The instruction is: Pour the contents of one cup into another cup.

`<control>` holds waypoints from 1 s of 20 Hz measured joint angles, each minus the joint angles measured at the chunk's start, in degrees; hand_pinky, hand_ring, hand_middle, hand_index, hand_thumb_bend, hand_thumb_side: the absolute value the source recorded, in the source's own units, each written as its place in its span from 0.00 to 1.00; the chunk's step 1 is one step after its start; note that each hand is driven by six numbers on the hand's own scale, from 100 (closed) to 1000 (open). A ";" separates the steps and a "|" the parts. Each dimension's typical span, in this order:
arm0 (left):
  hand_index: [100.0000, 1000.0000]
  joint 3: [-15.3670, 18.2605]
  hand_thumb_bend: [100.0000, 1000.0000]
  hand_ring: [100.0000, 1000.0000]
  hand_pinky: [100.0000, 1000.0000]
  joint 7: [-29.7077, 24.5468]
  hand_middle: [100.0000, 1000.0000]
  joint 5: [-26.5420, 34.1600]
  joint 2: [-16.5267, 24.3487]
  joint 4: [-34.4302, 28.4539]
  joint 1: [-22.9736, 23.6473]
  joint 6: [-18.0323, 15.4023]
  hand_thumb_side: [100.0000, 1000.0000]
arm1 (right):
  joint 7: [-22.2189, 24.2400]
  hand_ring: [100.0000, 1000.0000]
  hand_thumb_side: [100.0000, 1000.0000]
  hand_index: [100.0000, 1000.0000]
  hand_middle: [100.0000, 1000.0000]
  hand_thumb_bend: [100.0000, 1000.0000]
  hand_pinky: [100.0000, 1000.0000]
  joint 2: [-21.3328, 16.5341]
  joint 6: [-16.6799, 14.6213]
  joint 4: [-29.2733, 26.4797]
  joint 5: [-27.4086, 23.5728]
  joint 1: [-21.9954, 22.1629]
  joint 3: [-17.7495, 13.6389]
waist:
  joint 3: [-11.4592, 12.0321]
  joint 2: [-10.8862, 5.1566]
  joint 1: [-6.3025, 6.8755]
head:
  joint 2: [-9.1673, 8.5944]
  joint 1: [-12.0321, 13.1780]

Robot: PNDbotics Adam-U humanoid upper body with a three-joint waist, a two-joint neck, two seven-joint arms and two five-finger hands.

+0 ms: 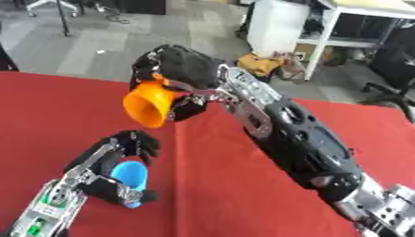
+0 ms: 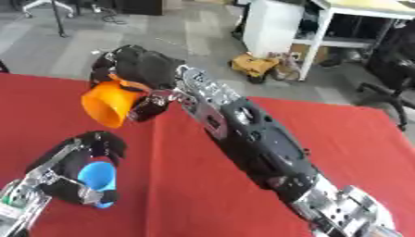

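My right hand (image 1: 182, 69) holds an orange cup (image 1: 148, 104) above the red table, fingers curled round its narrow end. The cup is tipped over, its wide mouth facing down and to the left. Below it, my left hand (image 1: 122, 155) is curled round a blue cup (image 1: 129, 175) that is held above the table near the lower left. The orange cup's mouth hangs above and slightly right of the blue cup, with a gap between them. I cannot see what is inside either cup.
A red cloth covers the table (image 1: 210, 185). Beyond its far edge lies grey floor with a white cabinet (image 1: 275, 25), a white desk frame (image 1: 340, 28), a yellow-brown bundle (image 1: 259, 65) and a black chair (image 1: 397, 88).
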 measured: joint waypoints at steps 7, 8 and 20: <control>0.73 0.27 0.69 0.62 0.53 0.14 0.62 -2.50 0.03 0.16 0.00 -1.51 0.00 | 1.60 0.54 0.00 0.67 0.39 0.28 0.59 2.69 6.04 9.91 -5.98 7.24 -9.63 | -0.46 0.01 0.45 | -0.21 0.60; 0.73 0.28 0.69 0.62 0.53 0.18 0.62 -2.81 0.03 0.32 0.00 -1.72 0.00 | 2.36 0.56 0.00 0.68 0.40 0.31 0.61 3.27 6.98 11.44 -6.94 7.07 -10.63 | -0.36 0.01 0.45 | -0.21 0.58; 0.73 0.29 0.69 0.62 0.53 0.37 0.62 -3.70 -0.03 0.90 0.07 -2.55 0.00 | 2.80 0.65 0.00 0.85 0.63 0.63 0.67 5.77 4.90 29.67 -19.12 1.88 -11.99 | 0.02 0.01 0.66 | -0.20 0.36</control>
